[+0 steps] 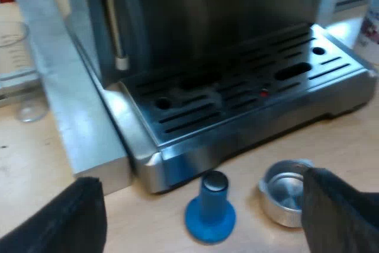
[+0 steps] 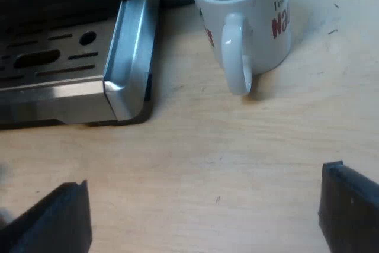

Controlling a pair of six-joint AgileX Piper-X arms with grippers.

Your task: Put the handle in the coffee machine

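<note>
Left claw, fingers spread wide and empty, over tamper and loose holder at machine's front; right claw, likewise spread and empty, near mug; step, by my reckoning: pickup approach; next I need a grip on the holder's handle.

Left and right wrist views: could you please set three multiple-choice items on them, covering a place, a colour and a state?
1. Where does the tamper stand? A inside the mug B on the table before the drip tray C on that tray
2. What colour is the mug? A white B black C green
3. How is the left gripper? A shut on the tamper B shut on the mug C open
B, it stands on wood before the tray; A, white wall, red lettering; C, fingers wide apart, gripping nothing.
</note>
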